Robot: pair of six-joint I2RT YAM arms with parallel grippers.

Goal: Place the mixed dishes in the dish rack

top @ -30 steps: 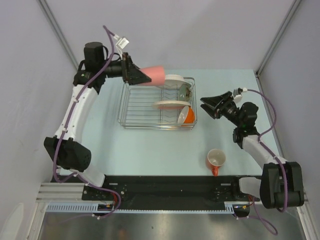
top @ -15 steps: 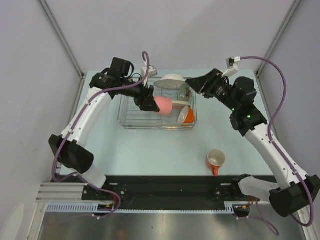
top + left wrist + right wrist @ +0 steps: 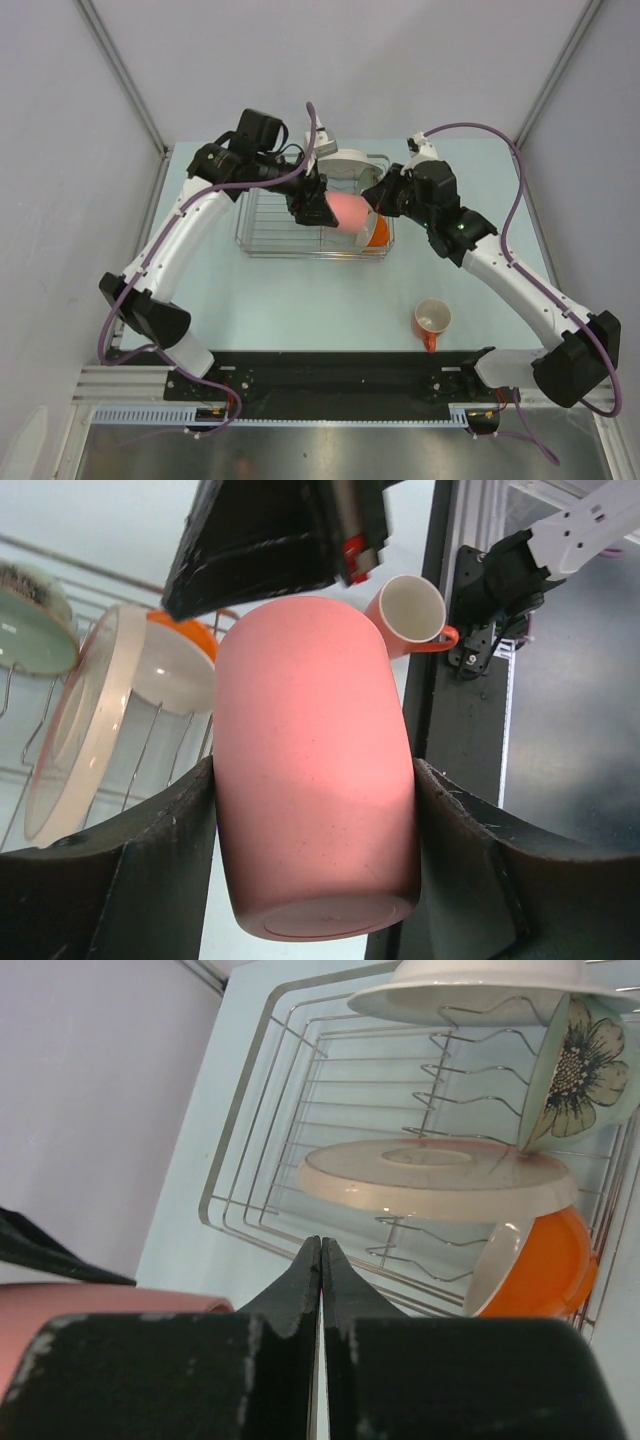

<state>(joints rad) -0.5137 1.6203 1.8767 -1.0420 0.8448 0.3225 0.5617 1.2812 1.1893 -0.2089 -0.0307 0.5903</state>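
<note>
The pink handleless cup (image 3: 315, 770) hangs in the air over the right part of the dish rack (image 3: 262, 235), tipped on its side with its base towards the left wrist camera and its mouth towards the right arm. It looks hard and smooth, matt rather than glossy, probably light for its size. It would likely chip if dropped on the wire.

With no handle, the only good hold is across the round body. The left hand (image 3: 315, 850) does this, its fingers (image 3: 150, 870) spread wide and pressed against opposite sides of the wall near the base. The curved wall could slide or turn in such a grip, so I judge that a gentle lowering suits it better than a quick tilt.

The right hand (image 3: 320, 1260) has its jaws pressed shut on nothing and sits just beside the cup's mouth. Whether it touches the rim I cannot tell.

Below the cup, the rack holds a cream plate (image 3: 440, 1175) standing between the prongs, with an orange bowl (image 3: 555, 1260) leaning beside it. The left half of the rack has open prongs.

The orange mug (image 3: 432, 320) stands upright on the surface (image 3: 300, 290), well apart from the rack and not yet loaded.
</note>
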